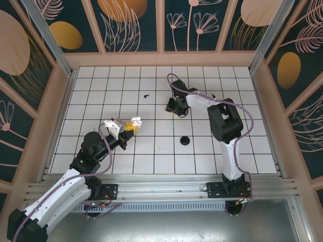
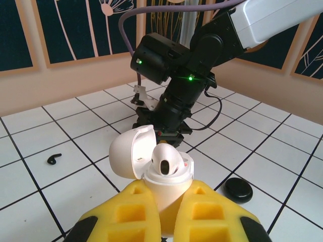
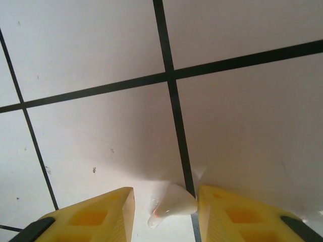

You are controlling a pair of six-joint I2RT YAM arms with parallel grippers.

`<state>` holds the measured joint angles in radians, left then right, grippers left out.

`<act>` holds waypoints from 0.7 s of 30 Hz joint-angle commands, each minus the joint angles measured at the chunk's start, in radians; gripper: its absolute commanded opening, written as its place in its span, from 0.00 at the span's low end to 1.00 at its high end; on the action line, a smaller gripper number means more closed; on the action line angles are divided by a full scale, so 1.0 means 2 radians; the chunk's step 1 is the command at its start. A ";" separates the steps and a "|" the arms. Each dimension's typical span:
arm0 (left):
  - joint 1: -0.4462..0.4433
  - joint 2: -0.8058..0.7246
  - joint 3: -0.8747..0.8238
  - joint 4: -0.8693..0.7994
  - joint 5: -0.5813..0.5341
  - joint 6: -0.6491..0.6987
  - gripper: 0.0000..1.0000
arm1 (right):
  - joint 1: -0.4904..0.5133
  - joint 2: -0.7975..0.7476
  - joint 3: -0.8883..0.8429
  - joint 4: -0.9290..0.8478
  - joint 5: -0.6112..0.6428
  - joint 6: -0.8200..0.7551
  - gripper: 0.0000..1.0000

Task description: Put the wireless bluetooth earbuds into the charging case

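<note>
My left gripper is shut on the white charging case, holding it upright above the tiles with its lid swung open to the left. One white earbud sits in the case. My right gripper points down at the table with its yellow fingers apart. A white earbud lies on the tiles between them, against the right finger and clear of the left one. A black earbud lies loose on the tiles farther back left.
A black round disc lies on the white grid table in front of the right arm. Wooden walls close the table on three sides.
</note>
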<state>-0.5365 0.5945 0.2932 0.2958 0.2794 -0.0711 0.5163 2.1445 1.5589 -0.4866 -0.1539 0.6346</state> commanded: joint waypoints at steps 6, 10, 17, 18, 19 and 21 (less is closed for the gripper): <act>-0.002 -0.015 0.009 0.009 -0.004 0.013 0.00 | 0.010 0.025 0.024 -0.030 0.004 -0.005 0.30; -0.002 -0.020 0.008 0.003 -0.006 0.013 0.00 | 0.010 0.025 0.026 -0.035 0.008 -0.007 0.27; -0.002 -0.022 0.010 0.000 -0.007 0.012 0.00 | 0.010 0.014 0.035 -0.049 0.020 -0.014 0.21; -0.002 -0.022 0.010 0.000 -0.007 0.012 0.00 | 0.010 0.011 0.035 -0.051 0.023 -0.014 0.21; -0.002 -0.023 0.011 0.000 -0.008 0.012 0.00 | 0.010 0.007 0.035 -0.052 0.026 -0.015 0.21; -0.002 -0.023 0.011 0.001 -0.008 0.010 0.00 | 0.010 -0.003 0.036 -0.055 0.032 -0.016 0.20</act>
<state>-0.5369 0.5598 0.2932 0.2867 0.2749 -0.0601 0.5297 2.1612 1.6020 -0.5526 -0.1219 0.6220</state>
